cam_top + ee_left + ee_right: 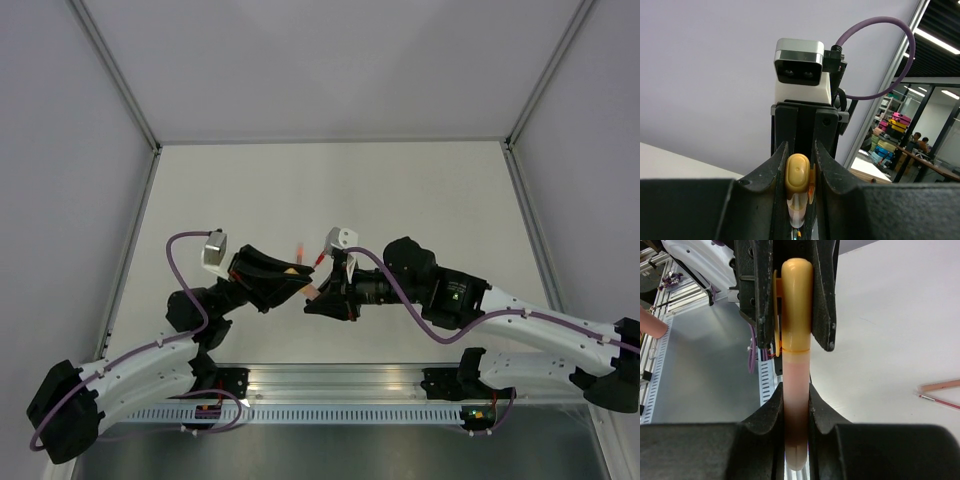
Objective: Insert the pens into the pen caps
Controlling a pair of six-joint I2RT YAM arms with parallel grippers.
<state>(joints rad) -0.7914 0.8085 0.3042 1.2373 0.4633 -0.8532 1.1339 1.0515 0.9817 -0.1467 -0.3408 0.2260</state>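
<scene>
Grey walls (60,150) close in the white bench (400,190) on three sides, and a metal rail (340,385) runs along the near edge. Your two arms meet nose to nose just beyond that rail, a little left of the middle.

Your left jaws stand narrow and are clamped on the orange cap (796,305), one finger flat on each side. Its rounded end shows between the fingers in the left wrist view. Your right jaws are just as narrow and grip the pink pen (796,390) by its barrel, with the tail poking out behind the fingers. Cap and pen lie on one straight line, and the cap's rim sits on the barrel, in the short gap between the two pairs of fingertips. Both are held up off the bench.

A spare pink pen (940,386) and a thin red pen (940,401) lie close together on the bench beside the grasp. You cannot tell whether they touch.

The grasp is near the rail and well apart from all three walls, so your room lies toward the far wall.
</scene>
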